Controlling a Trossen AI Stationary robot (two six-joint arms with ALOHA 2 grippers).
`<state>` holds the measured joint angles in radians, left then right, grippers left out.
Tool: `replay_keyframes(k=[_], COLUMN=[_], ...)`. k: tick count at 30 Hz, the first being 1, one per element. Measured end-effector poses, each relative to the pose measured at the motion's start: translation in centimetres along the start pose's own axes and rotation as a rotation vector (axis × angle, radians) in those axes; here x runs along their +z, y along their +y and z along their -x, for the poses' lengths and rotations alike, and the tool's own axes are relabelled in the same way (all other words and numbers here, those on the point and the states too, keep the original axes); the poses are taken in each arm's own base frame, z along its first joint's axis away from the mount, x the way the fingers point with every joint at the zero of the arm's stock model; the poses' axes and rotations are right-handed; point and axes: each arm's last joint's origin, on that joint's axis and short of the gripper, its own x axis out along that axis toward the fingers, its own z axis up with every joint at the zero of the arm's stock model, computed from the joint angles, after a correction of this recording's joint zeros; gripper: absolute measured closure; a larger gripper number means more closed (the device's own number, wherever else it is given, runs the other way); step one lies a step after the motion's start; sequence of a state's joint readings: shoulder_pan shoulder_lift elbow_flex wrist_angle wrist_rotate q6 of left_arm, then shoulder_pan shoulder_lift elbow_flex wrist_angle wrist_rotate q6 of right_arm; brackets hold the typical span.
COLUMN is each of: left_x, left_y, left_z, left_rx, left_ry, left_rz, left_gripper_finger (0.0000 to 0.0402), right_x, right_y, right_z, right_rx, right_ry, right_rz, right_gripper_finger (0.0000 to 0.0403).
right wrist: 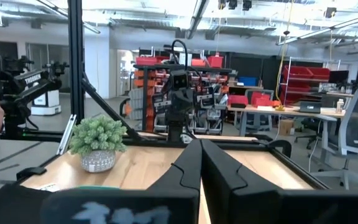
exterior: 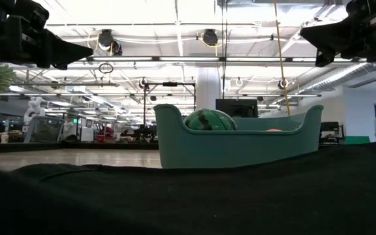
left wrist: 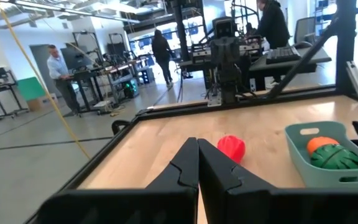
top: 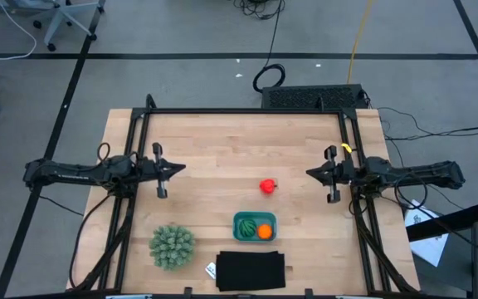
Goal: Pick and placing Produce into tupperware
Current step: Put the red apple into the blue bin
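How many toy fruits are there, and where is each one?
3. The green striped ball and the orange ball lie in the teal container; the red fruit lies on the table.

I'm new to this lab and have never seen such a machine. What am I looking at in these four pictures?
Two dark robot arms work at a wooden table. One picture looks straight down, one looks level across the tabletop, and two come from cameras on the arms' wrists. The left gripper and right gripper wait at opposite sides, both shut and holding nothing. A small teal plastic container already holds a dark green striped ball and an orange ball. A red toy fruit lies outside it. Nearby are a spiky pale-green plant and a black flat rectangle.
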<state>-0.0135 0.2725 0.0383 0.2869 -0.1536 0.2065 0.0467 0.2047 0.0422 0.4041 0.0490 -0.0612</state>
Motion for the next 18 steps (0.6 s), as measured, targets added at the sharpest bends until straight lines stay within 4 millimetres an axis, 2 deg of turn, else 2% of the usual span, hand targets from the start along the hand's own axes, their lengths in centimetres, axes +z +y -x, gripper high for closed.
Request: replay_keyframes(k=[11,18], left_x=[-0.12,-0.14], left_y=[-0.07,-0.07], left_z=[-0.01,-0.01], left_rx=[-0.016,-0.017], left_ry=[0.010,0.012], left_rz=[0.000,-0.001], left_gripper_finger=[0.0386,0.0386], right_x=[-0.40,-0.10], right_y=[0.02,-0.05], right_z=[-0.13,-0.55], right_rx=[-0.001,-0.029], right_ry=[0.040,0.005], right_rz=[0.003,-0.048], right_gripper_finger=[0.0403,0.0403])
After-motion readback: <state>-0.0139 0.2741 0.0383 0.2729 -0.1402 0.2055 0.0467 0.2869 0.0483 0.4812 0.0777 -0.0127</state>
